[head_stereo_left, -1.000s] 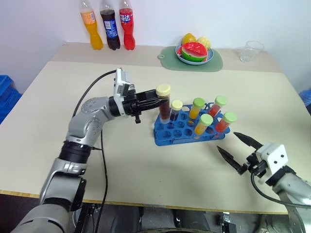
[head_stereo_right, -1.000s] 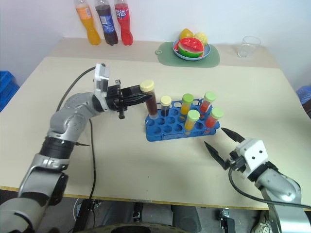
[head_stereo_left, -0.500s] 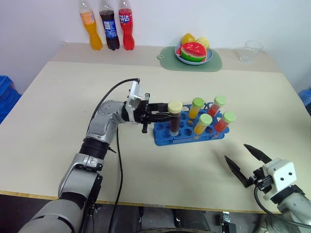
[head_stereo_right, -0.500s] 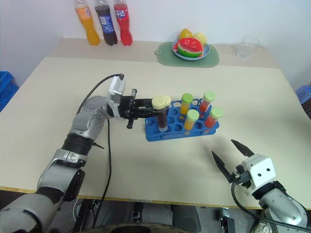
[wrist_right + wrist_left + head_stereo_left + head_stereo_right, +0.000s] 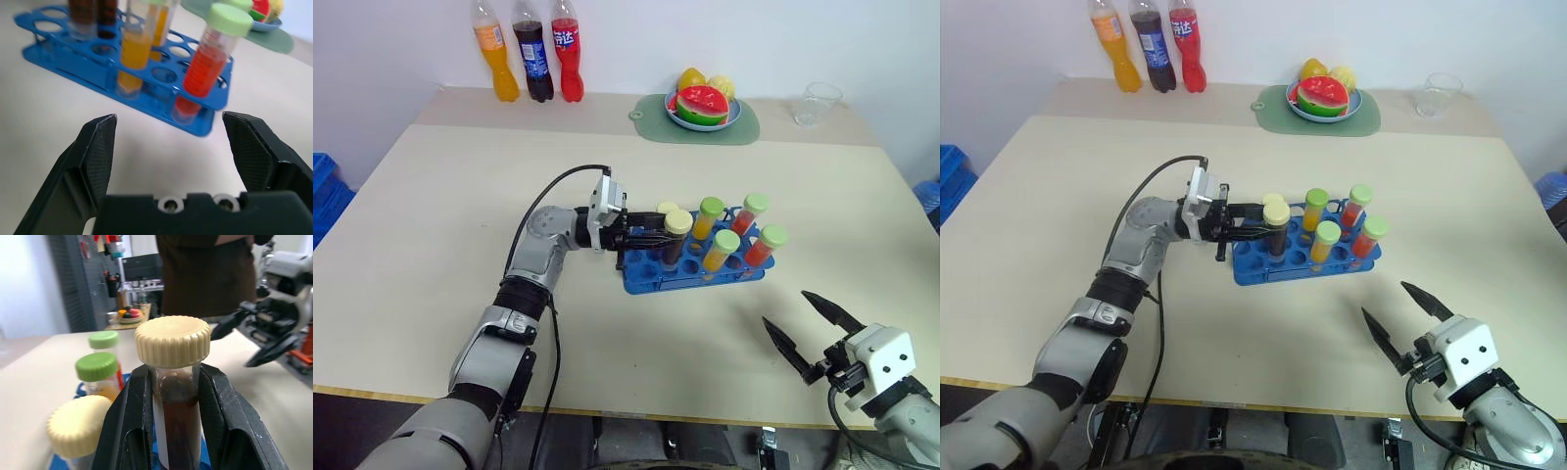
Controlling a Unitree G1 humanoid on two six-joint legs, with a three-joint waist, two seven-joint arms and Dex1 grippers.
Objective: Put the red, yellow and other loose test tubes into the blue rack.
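End effector on the left (image 5: 658, 235) is clamped on the upright dark brown tube (image 5: 675, 240) held just over the blue rack (image 5: 693, 266) mid-bench, while the right end effector (image 5: 811, 328), fingers apart, hangs near the front edge.

The robot's silver left arm is reaching across the table, its black two-fingered left gripper (image 5: 658, 238) pointing level and clamping a clear, pale-yellow-capped tube of dark brown liquid (image 5: 174, 396). The black two-fingered right gripper (image 5: 813, 328) is hovering low, fingers spread wide, holding nothing.
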